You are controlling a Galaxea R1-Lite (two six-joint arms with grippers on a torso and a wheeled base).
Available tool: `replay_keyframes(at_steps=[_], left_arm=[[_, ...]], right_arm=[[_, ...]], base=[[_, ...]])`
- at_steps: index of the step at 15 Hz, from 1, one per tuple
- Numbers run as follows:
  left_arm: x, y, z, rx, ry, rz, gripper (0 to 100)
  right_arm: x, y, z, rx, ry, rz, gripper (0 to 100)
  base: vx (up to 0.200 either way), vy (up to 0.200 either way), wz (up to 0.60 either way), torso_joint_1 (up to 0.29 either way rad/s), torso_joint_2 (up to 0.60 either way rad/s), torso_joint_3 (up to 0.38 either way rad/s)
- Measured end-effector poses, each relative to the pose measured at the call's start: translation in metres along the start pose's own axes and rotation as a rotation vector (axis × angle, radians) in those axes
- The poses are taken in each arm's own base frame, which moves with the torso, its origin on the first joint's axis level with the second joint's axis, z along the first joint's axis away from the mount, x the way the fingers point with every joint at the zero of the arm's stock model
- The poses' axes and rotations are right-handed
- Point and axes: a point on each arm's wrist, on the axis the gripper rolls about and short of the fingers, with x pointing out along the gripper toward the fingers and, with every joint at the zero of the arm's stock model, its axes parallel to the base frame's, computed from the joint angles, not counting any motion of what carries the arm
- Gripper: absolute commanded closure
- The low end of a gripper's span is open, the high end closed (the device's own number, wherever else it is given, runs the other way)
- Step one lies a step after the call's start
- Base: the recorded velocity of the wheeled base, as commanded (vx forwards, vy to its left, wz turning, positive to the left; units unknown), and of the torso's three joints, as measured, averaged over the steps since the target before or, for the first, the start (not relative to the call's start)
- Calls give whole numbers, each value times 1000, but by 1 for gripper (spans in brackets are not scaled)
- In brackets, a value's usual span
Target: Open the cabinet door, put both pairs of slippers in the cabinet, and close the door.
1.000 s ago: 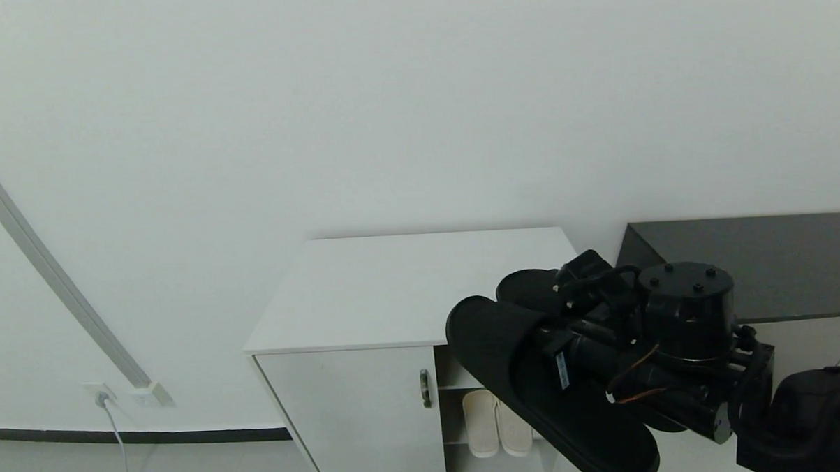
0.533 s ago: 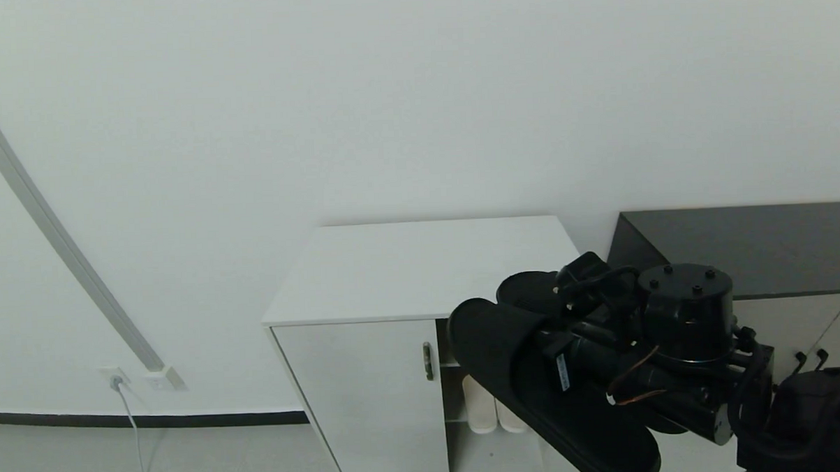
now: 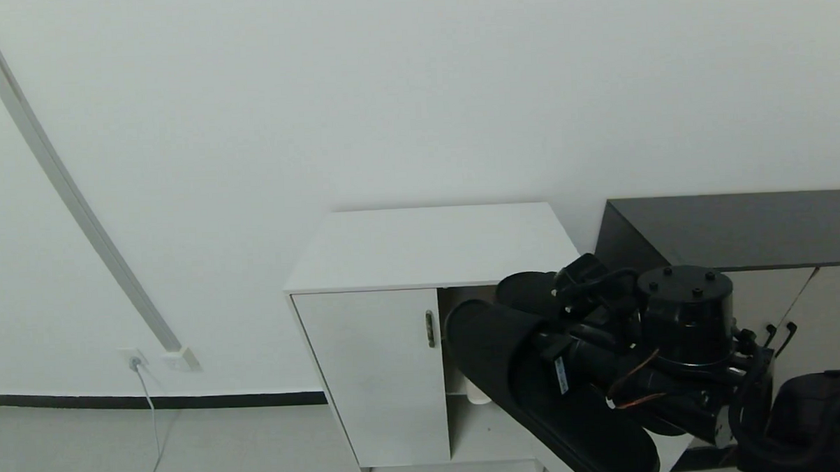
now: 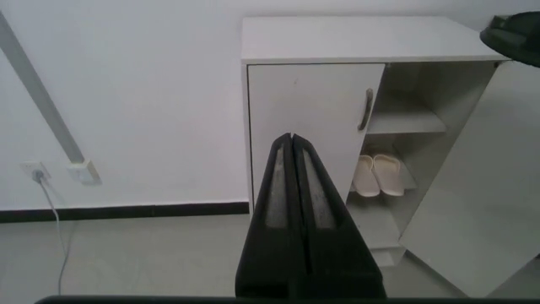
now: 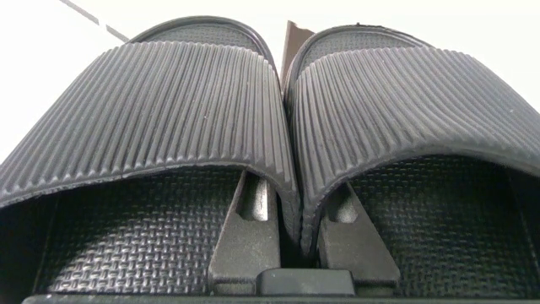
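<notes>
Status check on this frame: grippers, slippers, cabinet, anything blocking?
Left gripper shut, empty. Right gripper shut on black slippers, held before the open cabinet. White slippers already on a shelf inside. Nothing seen blocking the opening.

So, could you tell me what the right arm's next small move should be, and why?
Probably ease the black slippers forward toward the open cabinet: the right gripper is shut on them, the white slippers lie inside, and the shelf above those is bare.

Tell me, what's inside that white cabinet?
Through the cabinet's open half, pale slippers sit on a shelf. Whatever lies behind the closed door is hidden, and in the head view the black slippers cover most of the opening.
</notes>
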Motion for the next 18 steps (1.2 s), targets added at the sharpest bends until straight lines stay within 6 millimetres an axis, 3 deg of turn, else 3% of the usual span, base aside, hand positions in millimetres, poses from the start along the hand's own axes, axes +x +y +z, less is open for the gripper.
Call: replay_keyframes(at_steps=[11,18], left_arm=[[0,0,0,0,1,0,100],[0,0,0,-1,0,0,100]], right_arm=[[3,1,-2,0,-7,2,100],[5,2,-7,-2,7,4,100]], base=[[0,0,0,-3,6,5],[0,0,0,-154,349,190]])
